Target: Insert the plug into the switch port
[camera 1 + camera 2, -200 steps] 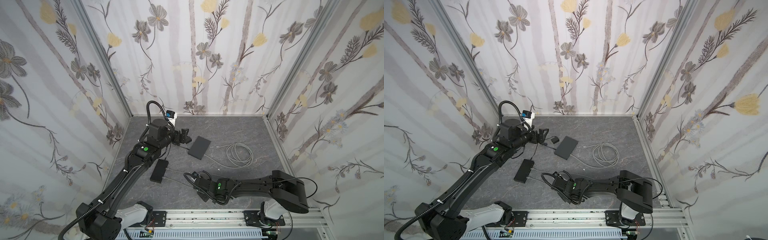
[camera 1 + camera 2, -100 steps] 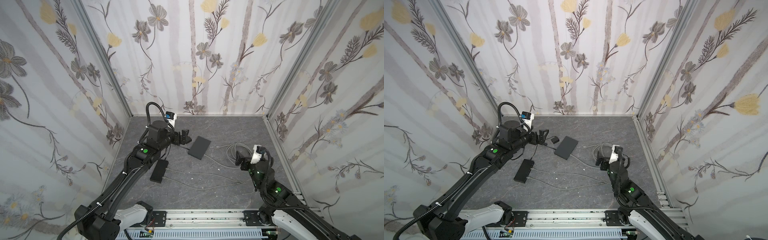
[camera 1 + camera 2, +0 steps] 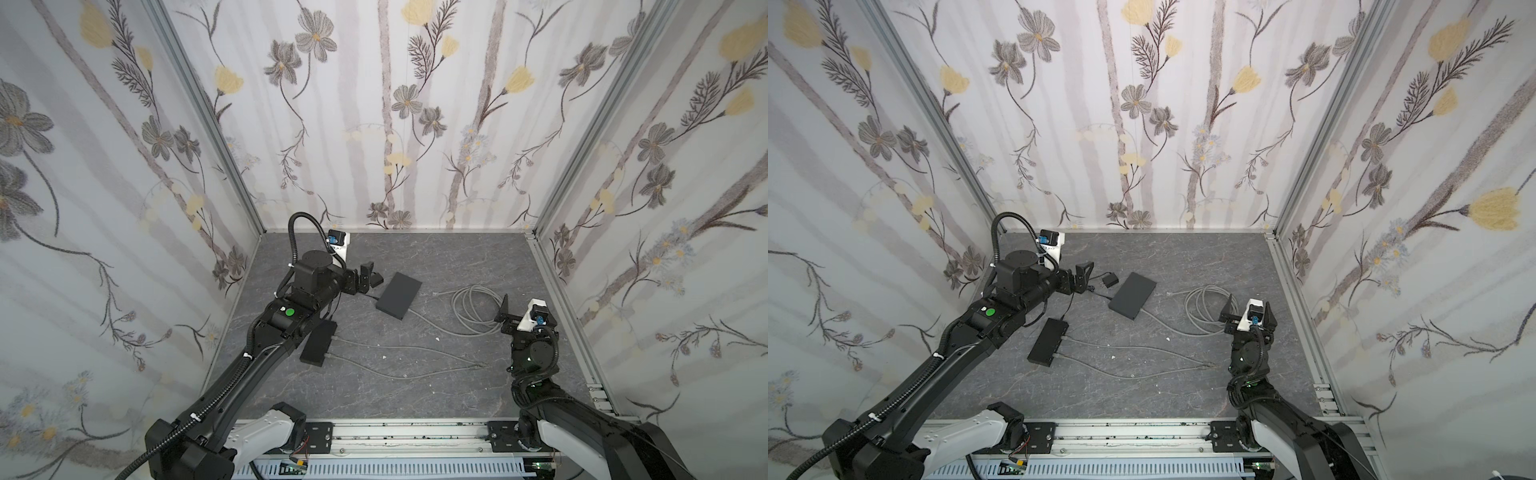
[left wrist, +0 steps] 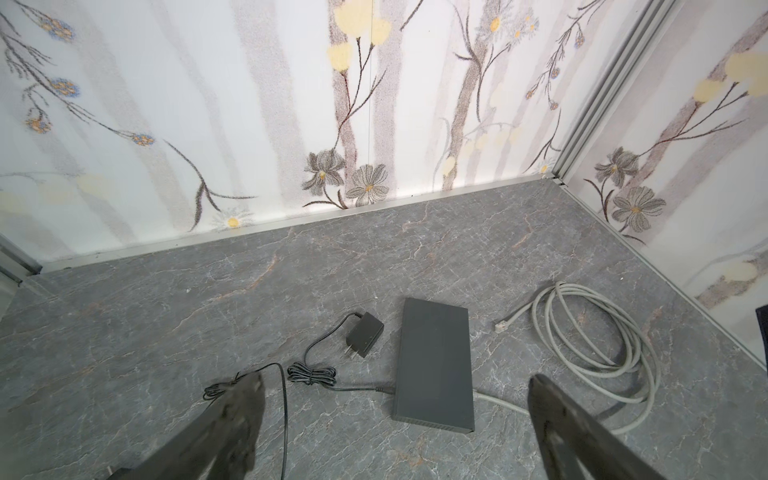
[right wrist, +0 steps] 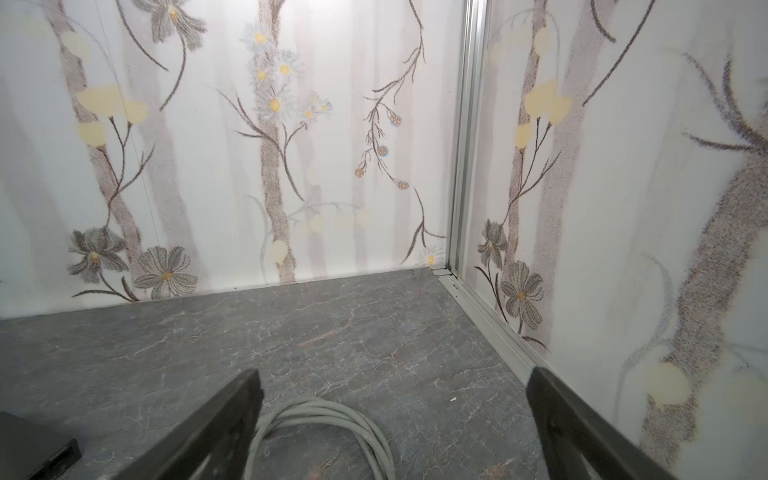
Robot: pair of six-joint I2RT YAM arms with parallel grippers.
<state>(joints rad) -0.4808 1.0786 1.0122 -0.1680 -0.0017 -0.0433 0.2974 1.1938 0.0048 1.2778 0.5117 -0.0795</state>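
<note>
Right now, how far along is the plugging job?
Done, apparently: two cables run into the black switch. In hand: nothing; the left gripper and right gripper are both open and empty. Left, perhaps: the free plug of the coil lies loose beside the grey box; whether it needs a port I cannot tell.

- Dark grey marbled tabletop, walled in on three sides.
- Flat dark switch sits a bit skewed, toward the back.
- Coiled grey cable lies right of it in both top views. One end runs to the switch's near edge, and the loose plug rests just beside the switch, not touching.
- Little black power adapter on the switch's other side, with its thin cord leading to the switch.
- Second black box sits nearer the front, with two thin grey cables trailing off it.
</note>
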